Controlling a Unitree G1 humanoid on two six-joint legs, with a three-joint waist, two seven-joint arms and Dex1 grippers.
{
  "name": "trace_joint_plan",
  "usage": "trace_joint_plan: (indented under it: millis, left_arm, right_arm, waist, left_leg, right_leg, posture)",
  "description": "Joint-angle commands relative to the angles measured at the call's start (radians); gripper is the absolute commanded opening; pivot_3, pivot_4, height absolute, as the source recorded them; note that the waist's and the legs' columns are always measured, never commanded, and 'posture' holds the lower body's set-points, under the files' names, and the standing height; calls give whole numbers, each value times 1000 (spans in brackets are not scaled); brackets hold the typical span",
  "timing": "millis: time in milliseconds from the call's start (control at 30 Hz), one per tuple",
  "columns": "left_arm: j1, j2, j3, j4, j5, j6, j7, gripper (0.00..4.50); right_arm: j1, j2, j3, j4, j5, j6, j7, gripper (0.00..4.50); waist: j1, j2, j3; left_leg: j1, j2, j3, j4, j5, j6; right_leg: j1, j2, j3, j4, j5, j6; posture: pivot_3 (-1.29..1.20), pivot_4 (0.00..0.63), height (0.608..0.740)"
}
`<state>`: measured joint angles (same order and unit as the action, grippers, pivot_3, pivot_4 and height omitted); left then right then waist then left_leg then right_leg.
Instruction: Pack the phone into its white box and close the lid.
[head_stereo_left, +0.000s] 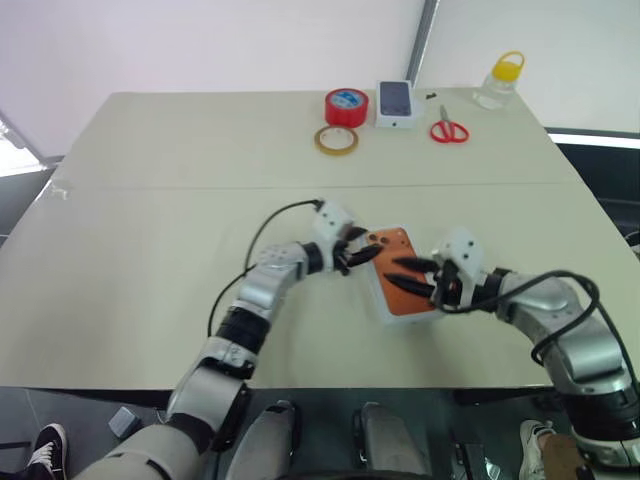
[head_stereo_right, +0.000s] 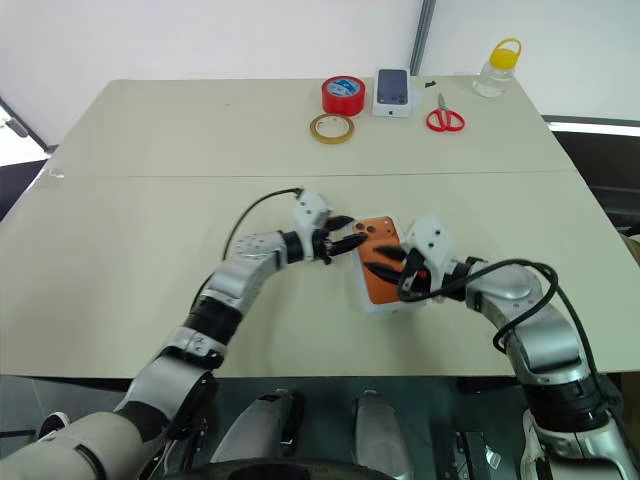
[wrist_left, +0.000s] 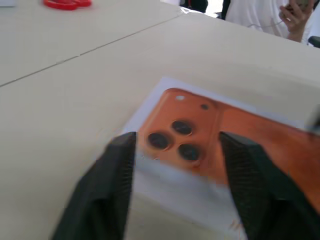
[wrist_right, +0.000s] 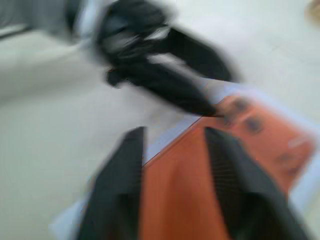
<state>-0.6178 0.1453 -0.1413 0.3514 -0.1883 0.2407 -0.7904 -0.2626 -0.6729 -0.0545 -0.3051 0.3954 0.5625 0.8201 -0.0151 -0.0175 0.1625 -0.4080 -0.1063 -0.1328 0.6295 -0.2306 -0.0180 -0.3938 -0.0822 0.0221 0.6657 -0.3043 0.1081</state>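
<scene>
The counter (head_stereo_left: 150, 230) is carrying everything; the white box (head_stereo_right: 372, 303) is lying between the two tools, with its lid on and an orange phone (head_stereo_left: 400, 282) pictured on it; the left tool (head_stereo_left: 358, 258) is hovering at the pictured phone's lens corner, fingers spread apart and gripping nothing; the right tool (head_stereo_left: 412, 278) is reaching over the picture's opposite end, fingers parted and empty; the red tape roll (head_stereo_left: 346, 106), tan tape ring (head_stereo_left: 336, 140) and scissors (head_stereo_left: 449, 129) are lying well beyond both tools.

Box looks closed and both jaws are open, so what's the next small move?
Probably draw both grippers back off the white box. It lies closed with the phone picture up, with the left gripper and right gripper open over it. The lid is on, so just move clear.
</scene>
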Motion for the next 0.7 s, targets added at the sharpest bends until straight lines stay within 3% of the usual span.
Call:
trace_joint_plan:
  millis: [33,67,367,700]
  left_arm:
    - [64,99,56,-150,-43,38,-39,4500]
    - [93,133,67,-175,-44,42,-42,4500]
    - [357,350,263,-441,-171,134,-56,4500]
    - [568,493,377,-507,-219,117,-91,4500]
  right_arm:
    - [-20,-3,-17,46,-8,-54,12,4060]
    - [-19,-9,-7,61,-21,-75,22,4461]
    - [-4,-61,-21,175,-38,-245,161,4461]
    - [20,-147,-82,322,-47,-377,254,4461]
  waist:
    - [4,0,0]
    - [5,0,0]
    - [5,1,1]
    - [5,3,2]
  left_leg:
    - [0,0,0,0,0,0]
    - [0,0,0,0,0,0]
    - [-1,-1,0,0,0,1]
    - [0,0,0,-1,-1,1]
  right_leg:
    - [0,0,0,0,0,0]
    - [0,0,0,0,0,0]
    - [0,-2,0,-1,0,0]
    - [0,-2,0,-1,0,-1]
  posture:
    - [0,150,740]
    - [0,150,740]
    - [0,150,740]
    - [0,150,740]
